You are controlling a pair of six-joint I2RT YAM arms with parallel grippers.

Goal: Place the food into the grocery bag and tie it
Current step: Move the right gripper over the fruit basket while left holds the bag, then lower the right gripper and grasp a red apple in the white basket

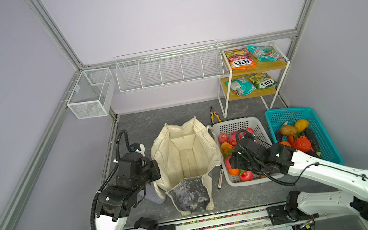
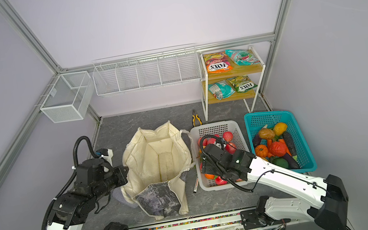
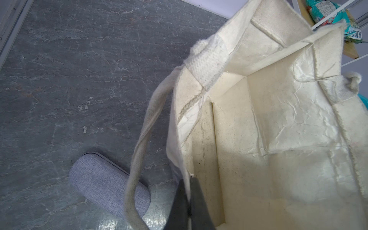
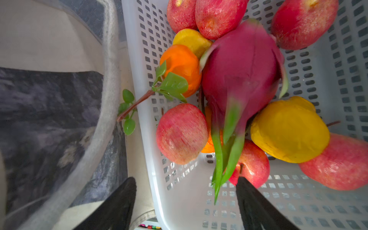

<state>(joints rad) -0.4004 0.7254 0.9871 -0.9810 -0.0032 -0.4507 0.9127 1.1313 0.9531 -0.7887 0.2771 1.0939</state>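
Table: grey marbled top [image 1: 149, 121], carries everything below except the hung baskets.
White basket: perforated plastic [image 1: 237, 126], right of centre.
Teal basket: perforated plastic [image 1: 285, 114], just right of the white basket.
Pliers: yellow handles [image 1: 215, 115], flat on the table just beyond the white basket's far-left corner.
Marker: slim [image 1: 220, 177], lying along the white basket's left wall.
Case: grey fabric, oblong [image 3: 107, 185], flat, near left.
Rack: white frame, two wooden shelves [image 1: 270, 67], far right.
Wire basket: five compartments [image 1: 168, 70], on the far wall.
Mesh basket: white [image 1: 90, 95], far left, hung on the frame.
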